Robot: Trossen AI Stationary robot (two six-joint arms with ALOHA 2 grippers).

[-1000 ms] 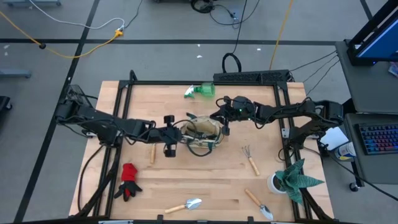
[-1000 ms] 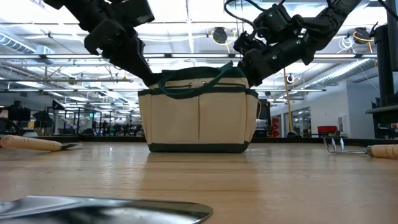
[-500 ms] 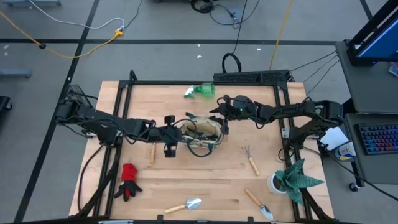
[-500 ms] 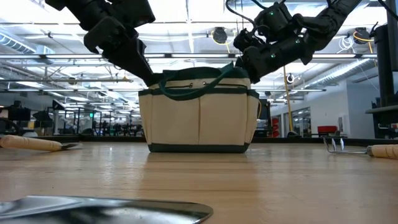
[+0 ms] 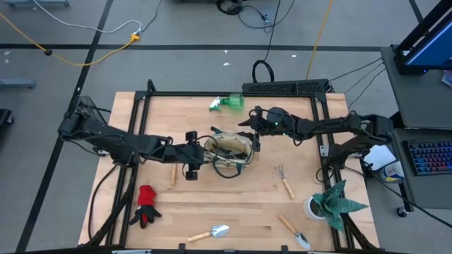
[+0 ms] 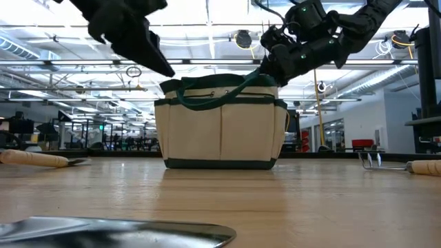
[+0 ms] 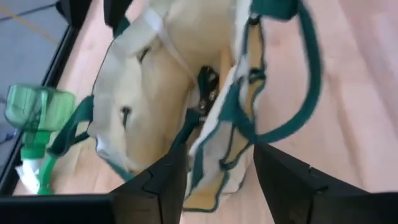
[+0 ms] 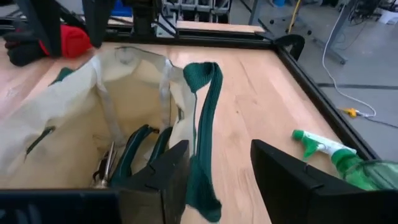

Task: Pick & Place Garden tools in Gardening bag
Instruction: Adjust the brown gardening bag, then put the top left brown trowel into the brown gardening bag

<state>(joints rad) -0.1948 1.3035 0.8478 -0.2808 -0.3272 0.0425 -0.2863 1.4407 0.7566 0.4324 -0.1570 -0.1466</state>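
Wooden table (image 5: 233,204) with a black frame along its edges, seen from above and from table height. The gardening bag (image 5: 229,149) stands upright near the middle of the table, mouth open, dark handles draped over its rim. The left gripper (image 5: 200,153) hangs at the bag's left side, its fingers apart. The right gripper (image 5: 253,135) hangs at the bag's far right corner, fingers apart around a green handle strap (image 8: 202,134).

A green spray bottle (image 5: 227,103) lies near the far edge. A red glove (image 5: 147,203) lies toward the near left corner. A trowel (image 5: 211,232) lies at the near edge, a second trowel (image 5: 292,231) toward the near right corner, and a fork-rake (image 5: 284,181) right of the bag. A potted plant (image 5: 332,202) stands at the right edge.

Beyond the table: grey floor with cables (image 5: 92,48), a keyboard (image 5: 429,156), and ceiling lights (image 6: 207,31) over a large hall.
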